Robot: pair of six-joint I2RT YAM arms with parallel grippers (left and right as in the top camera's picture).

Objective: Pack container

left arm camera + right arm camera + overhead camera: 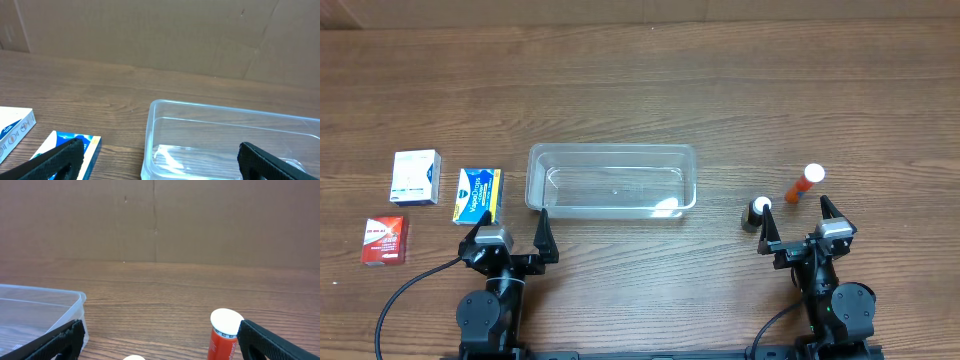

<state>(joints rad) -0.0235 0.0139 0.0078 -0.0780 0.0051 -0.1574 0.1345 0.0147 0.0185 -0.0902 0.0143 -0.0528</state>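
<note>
The clear plastic container (611,181) lies empty at the table's middle; it also shows in the left wrist view (230,142) and at the left of the right wrist view (35,315). My left gripper (510,236) is open and empty, just in front of the container's left end and the blue-and-yellow box (479,195), which shows too in the left wrist view (75,150). My right gripper (798,230) is open and empty, just in front of a small dark white-capped bottle (759,212) and an orange white-capped tube (804,183), which the right wrist view (223,335) also shows.
A white box (416,177) and a red box (385,240) lie at the far left. The white box's corner shows in the left wrist view (15,127). A cardboard wall (160,35) stands along the table's back edge.
</note>
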